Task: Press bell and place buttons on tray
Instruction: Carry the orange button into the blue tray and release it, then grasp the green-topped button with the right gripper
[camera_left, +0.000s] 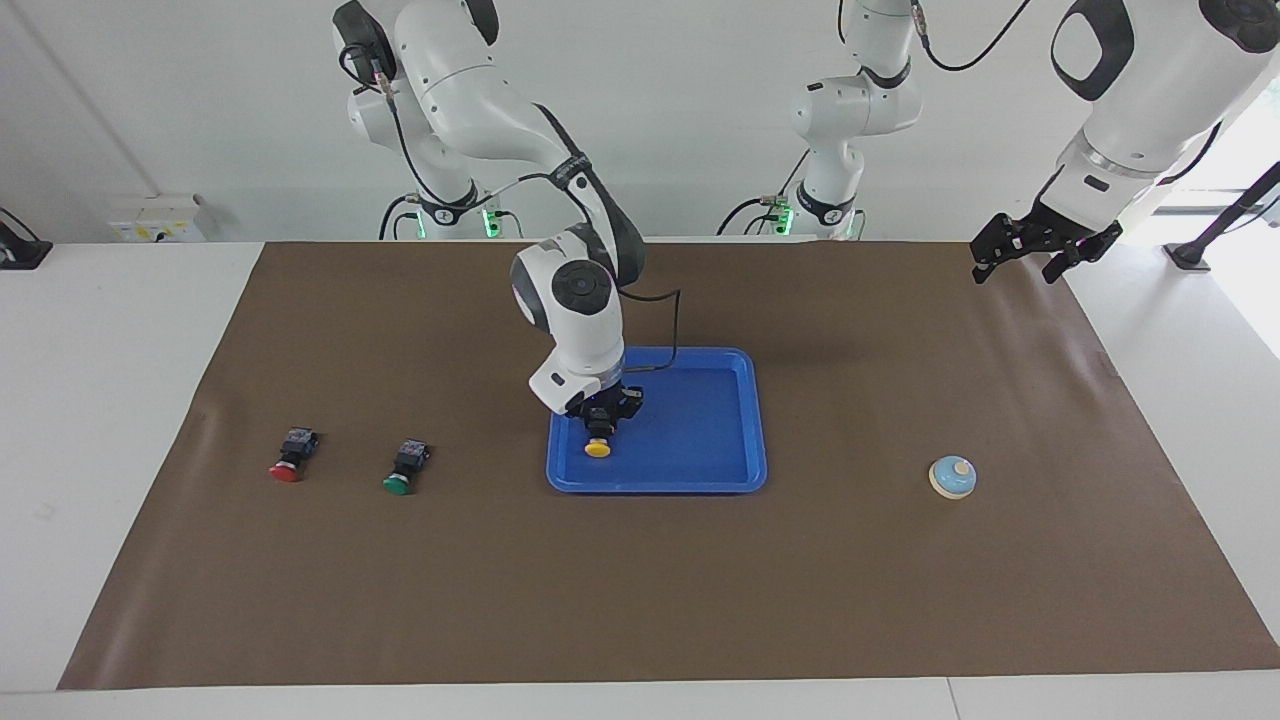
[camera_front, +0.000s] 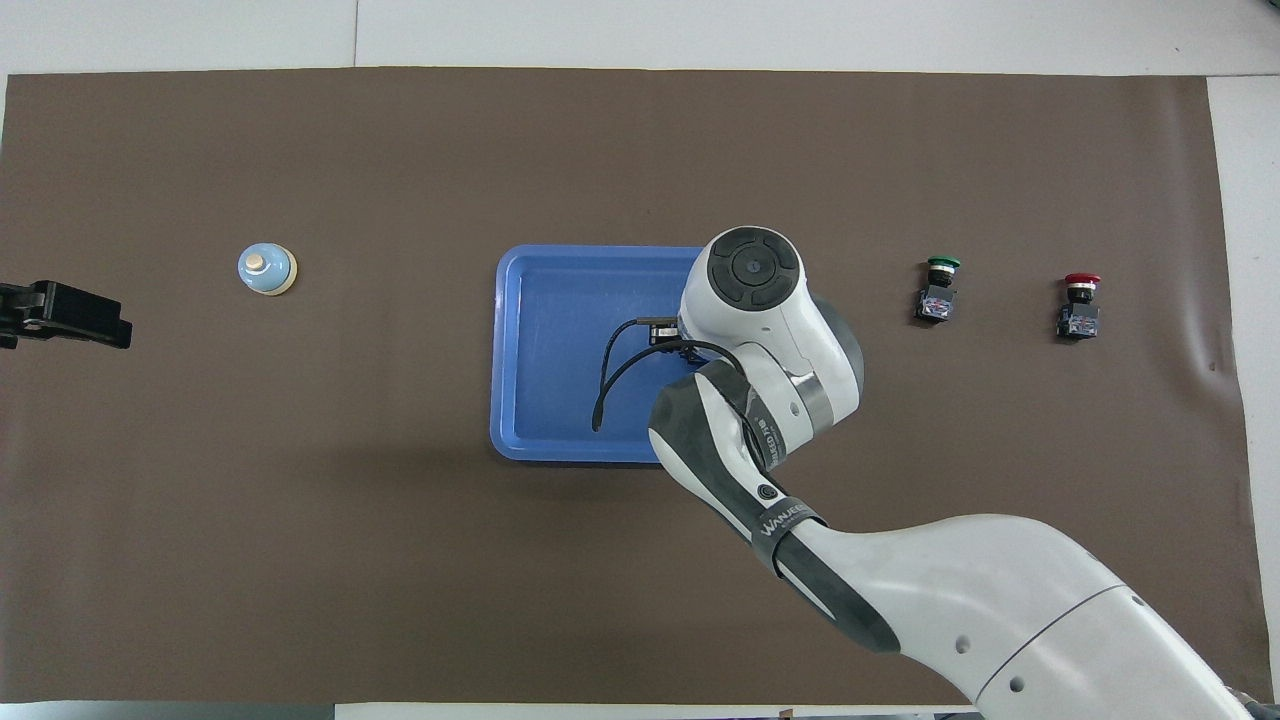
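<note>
Right tool (camera_left: 600, 418) grips the yellow button (camera_left: 597, 447) in the tray (camera_left: 700, 440); left tool (camera_left: 1040, 245) waits open.

White arms (camera_left: 470, 90) — black joints, cables

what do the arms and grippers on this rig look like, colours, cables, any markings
Both arms are glossy white with rounded shells and dark grey to black joint sections. The right arm has round dark caps on its wrist, a thin black cable looping beside it, and a dark band with white lettering. The right gripper and left gripper are black and blocky. Green lights glow at both bases.
</note>
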